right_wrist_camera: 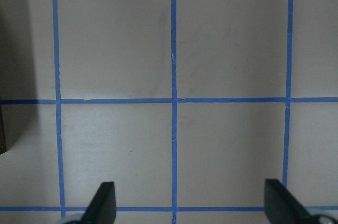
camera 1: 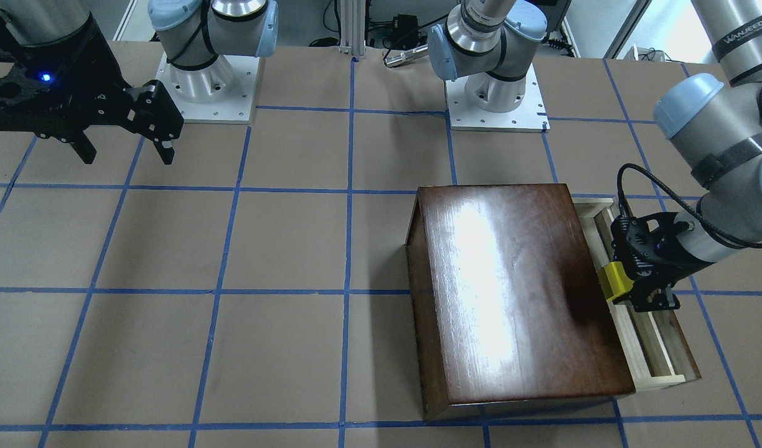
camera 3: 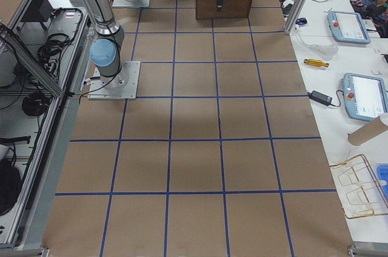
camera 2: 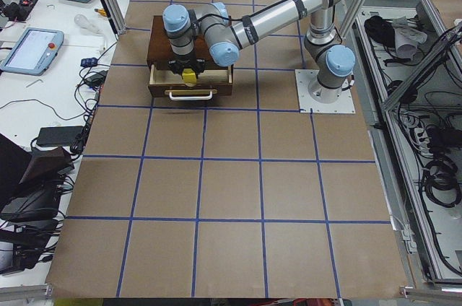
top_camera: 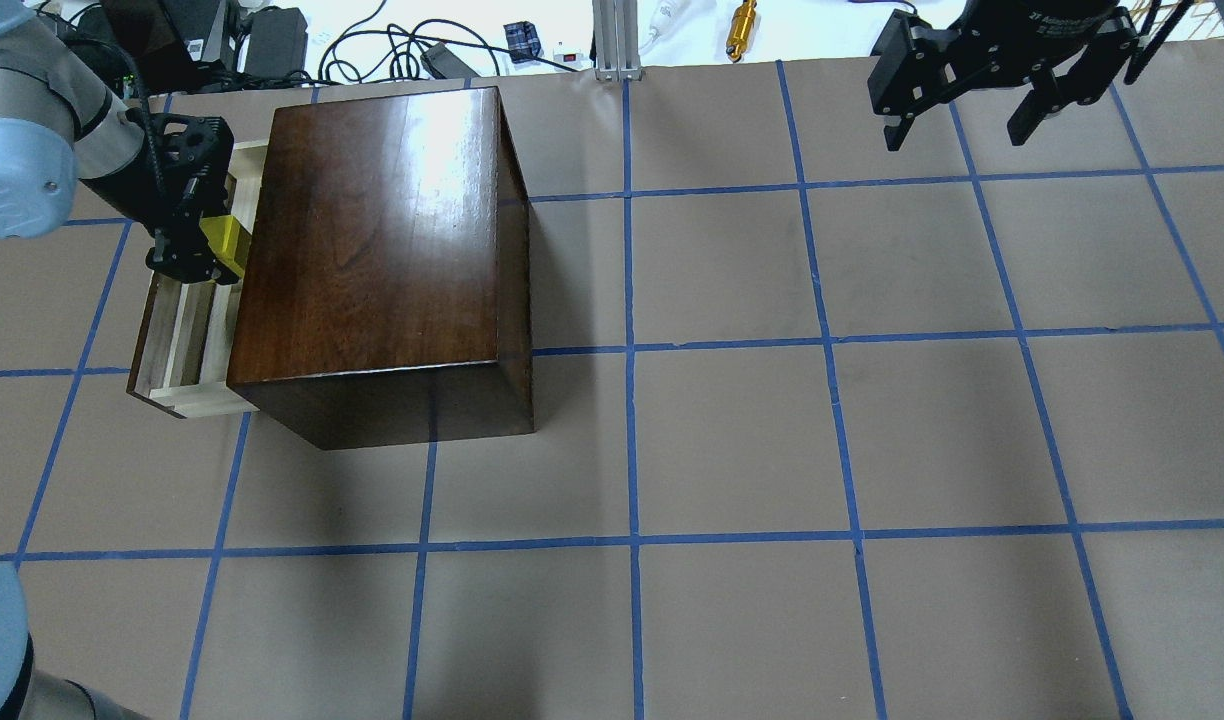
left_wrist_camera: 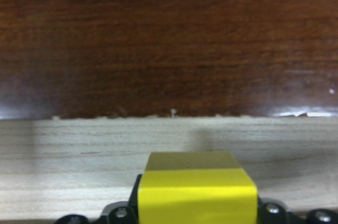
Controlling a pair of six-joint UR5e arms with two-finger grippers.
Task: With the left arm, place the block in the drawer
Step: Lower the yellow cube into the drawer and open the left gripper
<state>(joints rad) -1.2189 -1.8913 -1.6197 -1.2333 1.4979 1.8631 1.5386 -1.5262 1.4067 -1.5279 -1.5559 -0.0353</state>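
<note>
The yellow block is held in my left gripper over the open drawer, which is pulled out of the dark-brown cabinet. In the overhead view the block sits in the left gripper above the drawer's pale wood tray, close to the cabinet. The left wrist view shows the block between the jaws, with pale wood and dark wood ahead. My right gripper is open and empty, high above the table's far right; it also shows in the front-facing view.
Both arm bases stand at the table's robot side. Cables and small tools lie beyond the far edge. Brown paper with a blue tape grid covers the table.
</note>
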